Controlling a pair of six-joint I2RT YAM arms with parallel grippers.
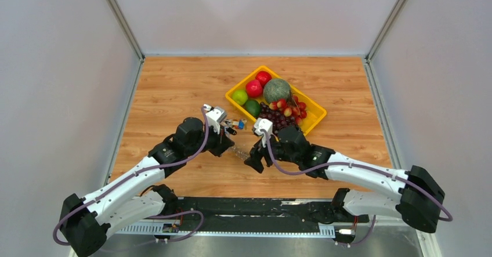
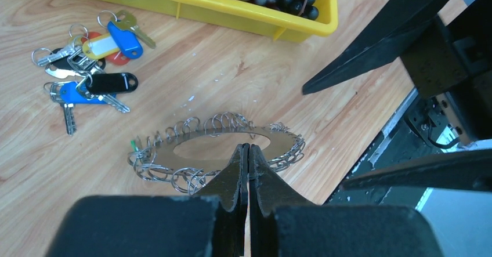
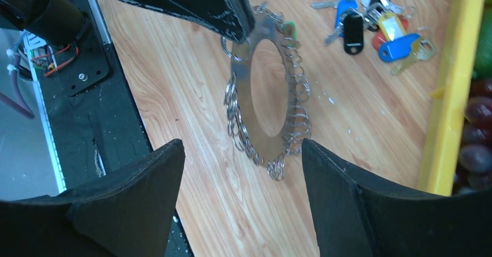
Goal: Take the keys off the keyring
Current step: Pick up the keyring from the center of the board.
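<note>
Wood-grain worktop with pale walls on three sides lies below the keyring, which is held up in the air between the two arms. It is a broad, flat band of silver metal with a wide oval hole. Empty wire rings crowd its outer rim as a fringe of small loops, and a small green tag sits on one side. The left claw is fully closed, its tips pinched on the band's near edge, holding it up. The right claw is at the ring's free end, jaws wide apart and holding nothing. The step in hand looks like the approach for a handover to the right claw: no key appears to be left on the ring. Next, the right claw would need to close on the ring before the left lets go. A coloured key bunch lies just beyond, and a yellow tray of fruit behind it.
</note>
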